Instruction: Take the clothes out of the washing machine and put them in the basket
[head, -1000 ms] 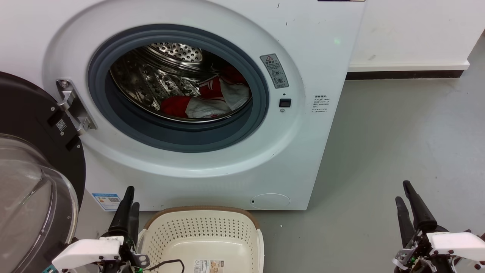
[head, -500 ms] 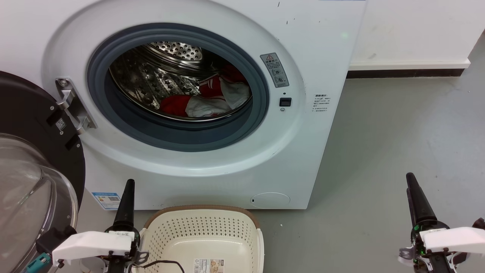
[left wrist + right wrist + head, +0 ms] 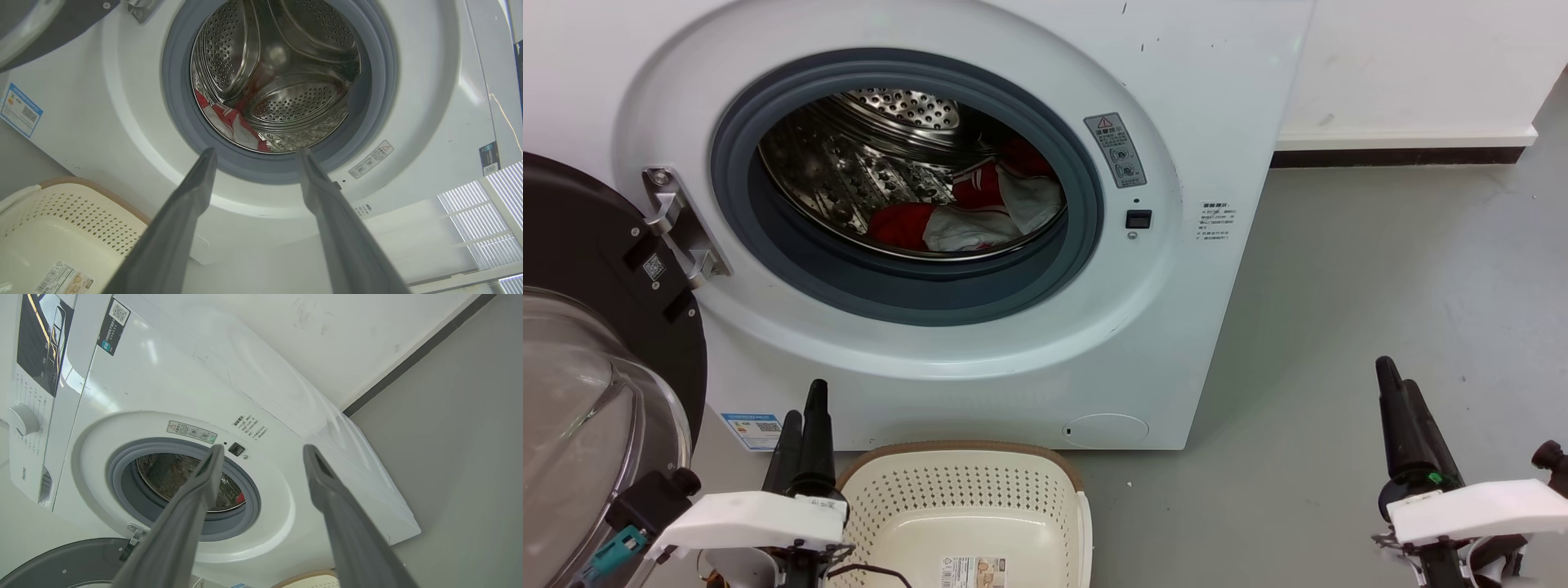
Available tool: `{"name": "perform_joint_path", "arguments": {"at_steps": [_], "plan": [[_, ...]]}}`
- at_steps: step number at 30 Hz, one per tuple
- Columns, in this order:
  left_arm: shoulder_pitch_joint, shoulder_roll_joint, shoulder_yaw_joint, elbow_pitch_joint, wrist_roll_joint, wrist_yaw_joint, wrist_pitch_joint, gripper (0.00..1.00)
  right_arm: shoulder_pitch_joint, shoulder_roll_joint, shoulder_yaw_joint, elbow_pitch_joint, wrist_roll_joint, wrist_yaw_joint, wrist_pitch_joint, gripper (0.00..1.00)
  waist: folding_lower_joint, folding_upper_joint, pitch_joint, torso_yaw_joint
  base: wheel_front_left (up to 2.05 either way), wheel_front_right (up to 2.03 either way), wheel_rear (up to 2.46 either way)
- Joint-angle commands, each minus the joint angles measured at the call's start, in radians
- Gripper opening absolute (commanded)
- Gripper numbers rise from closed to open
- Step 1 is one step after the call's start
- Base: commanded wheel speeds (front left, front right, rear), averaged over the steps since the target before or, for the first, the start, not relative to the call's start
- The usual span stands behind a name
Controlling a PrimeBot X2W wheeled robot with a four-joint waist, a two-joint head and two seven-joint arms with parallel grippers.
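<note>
With the task not yet begun, the clothes point(image 3: 968, 214) lie inside the washing machine point(image 3: 1176, 327) at upper centre, the basket point(image 3: 964, 452) empty below, left pincer point(image 3: 802, 404) and right pincer point(image 3: 1396, 374) both open, holding nothing.

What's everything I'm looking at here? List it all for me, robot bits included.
washing machine: one, white, front-loading, straight ahead
door: one, dark frame with clear glass, swung open at the left
drum: one, perforated steel, behind the grey porthole rim
clothes: one bundle, red and white, lying low in the drum
warning sticker: one, grey, right of the porthole
basket: one, cream with brown rim, on the floor in front of the machine
floor: grey, to the right
wall: white with dark skirting, upper right
left gripper: one, dark fingers apart, just left of the basket
right gripper: one, dark fingers apart, over the floor at lower right
</note>
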State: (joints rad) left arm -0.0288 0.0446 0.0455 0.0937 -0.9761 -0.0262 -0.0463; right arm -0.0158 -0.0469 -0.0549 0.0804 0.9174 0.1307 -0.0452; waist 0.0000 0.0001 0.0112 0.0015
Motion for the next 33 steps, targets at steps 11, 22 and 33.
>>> {"name": "perform_joint_path", "arguments": {"at_steps": [11,22,33], "plan": [[0.012,0.004,-0.023,-0.05,0.198,0.023,-0.042,1.0,0.013,-0.005,0.027,-0.051,-0.209,0.0,-0.043,1.0,0.0,-0.0001,-0.002,-0.002,0.0,0.0,0.0],[0.03,0.005,-0.046,-0.075,0.363,0.043,-0.076,1.0,0.029,-0.005,0.031,-0.08,-0.357,0.0,-0.076,1.0,0.0,-0.0001,-0.001,-0.002,0.0,0.0,0.0],[0.044,0.005,-0.058,-0.093,0.492,0.061,-0.106,1.0,0.046,-0.005,0.033,-0.104,-0.487,0.0,-0.106,1.0,0.0,-0.0001,-0.001,-0.001,0.0,0.0,0.0]]}}
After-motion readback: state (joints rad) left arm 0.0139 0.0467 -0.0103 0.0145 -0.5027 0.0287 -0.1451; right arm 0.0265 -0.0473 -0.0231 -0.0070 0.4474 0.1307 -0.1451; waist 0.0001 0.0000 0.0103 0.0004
